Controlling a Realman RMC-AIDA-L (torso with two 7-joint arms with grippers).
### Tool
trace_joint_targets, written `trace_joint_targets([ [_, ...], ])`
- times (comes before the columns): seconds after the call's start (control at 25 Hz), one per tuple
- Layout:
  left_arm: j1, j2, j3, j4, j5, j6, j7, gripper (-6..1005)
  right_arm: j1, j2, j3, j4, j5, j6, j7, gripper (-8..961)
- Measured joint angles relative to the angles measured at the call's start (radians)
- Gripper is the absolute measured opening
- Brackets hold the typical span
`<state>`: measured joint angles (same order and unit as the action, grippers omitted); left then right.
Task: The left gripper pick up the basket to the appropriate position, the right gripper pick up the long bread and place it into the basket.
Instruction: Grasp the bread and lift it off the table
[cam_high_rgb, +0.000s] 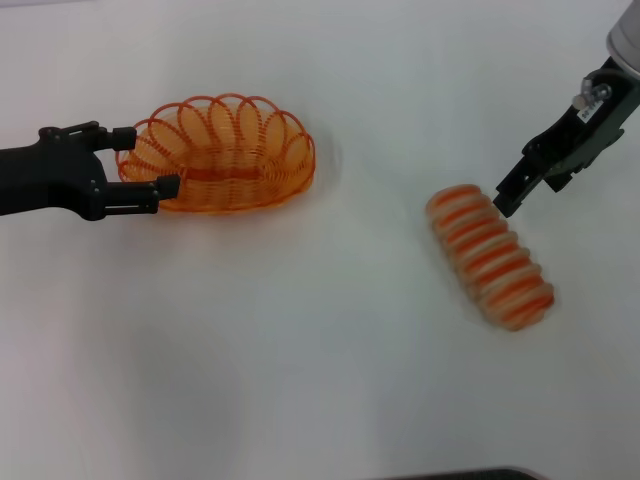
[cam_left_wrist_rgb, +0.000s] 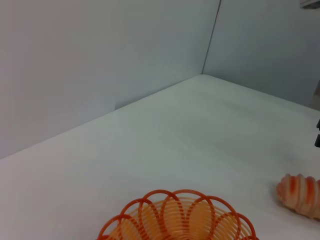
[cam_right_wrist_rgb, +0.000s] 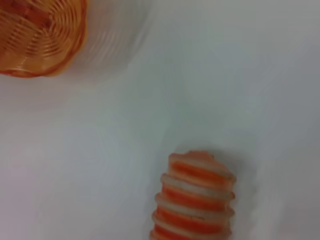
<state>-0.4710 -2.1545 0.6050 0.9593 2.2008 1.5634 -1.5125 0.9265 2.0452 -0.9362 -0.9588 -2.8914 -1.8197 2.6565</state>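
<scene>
Your left gripper (cam_high_rgb: 145, 160) sits at the left end of the basket (cam_high_rgb: 222, 155), its two fingers spread, one on either side of the scalloped rim; you cannot tell whether they touch the wire. The basket rests on the white table (cam_high_rgb: 300, 350), left of centre. Your long bread (cam_high_rgb: 490, 255) lies well apart on the right, angled across the table, with bare surface between it and the basket. Your right gripper (cam_high_rgb: 506, 196) hangs just beside the bread's far end; its fingers are open. From the left wrist you see grey walls (cam_left_wrist_rgb: 100, 60) meeting in a corner behind the table.
</scene>
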Motion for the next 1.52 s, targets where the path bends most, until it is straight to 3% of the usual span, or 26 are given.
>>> trace_joint_targets([
  [0.36,0.000,0.002,-0.001,0.002,0.001,0.000,0.000,900,0.022,0.034,-0.043,0.054,-0.001,0.048,0.020,903],
  [0.84,-0.004,0.005,0.013,0.003,0.003,-0.002,0.004,900,0.054,0.036,-0.083,0.196,-0.002,0.143,0.031,944],
  [1.08,-0.014,0.010,0.021,0.004,0.004,-0.002,0.002,900,0.069,0.038,-0.099,0.236,-0.002,0.161,0.032,934],
  [1.52,-0.022,0.012,0.021,0.004,0.018,-0.006,0.005,900,0.069,0.039,-0.114,0.239,0.000,0.165,0.032,741],
])
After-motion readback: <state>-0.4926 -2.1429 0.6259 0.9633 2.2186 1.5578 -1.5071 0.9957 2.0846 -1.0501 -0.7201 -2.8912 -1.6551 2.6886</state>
